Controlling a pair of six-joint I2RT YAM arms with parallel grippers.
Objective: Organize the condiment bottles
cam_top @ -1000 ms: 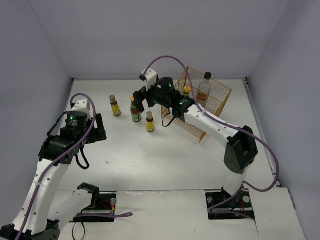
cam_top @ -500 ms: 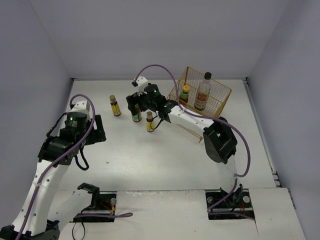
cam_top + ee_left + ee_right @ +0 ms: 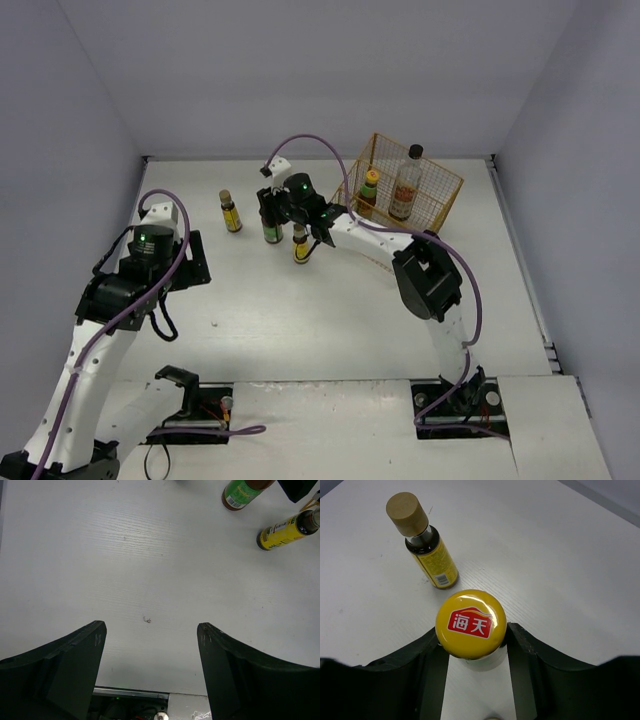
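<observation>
In the right wrist view, a dark bottle's orange-yellow cap (image 3: 471,623) with a red logo sits between my right gripper (image 3: 474,633) fingers, which press on both of its sides. From above, that gripper (image 3: 272,212) sits over the dark bottle (image 3: 271,232) at mid-table. A short yellow-label bottle (image 3: 231,212) (image 3: 422,542) stands to its left, another (image 3: 300,246) to its right. The wire basket (image 3: 440,205) holds an orange-capped bottle (image 3: 369,192) and a tall clear black-capped bottle (image 3: 406,185). My left gripper (image 3: 150,635) (image 3: 195,258) hangs open over bare table.
The basket stands at the back right, its front flap lowered onto the table. Grey walls close in the left, back and right sides. The left wrist view catches the green-labelled bottle (image 3: 242,490) and a yellow-label bottle (image 3: 285,528) at its top right.
My right arm came down to the dark bottle, and its jaws closed on the cap. The left arm stayed put.
</observation>
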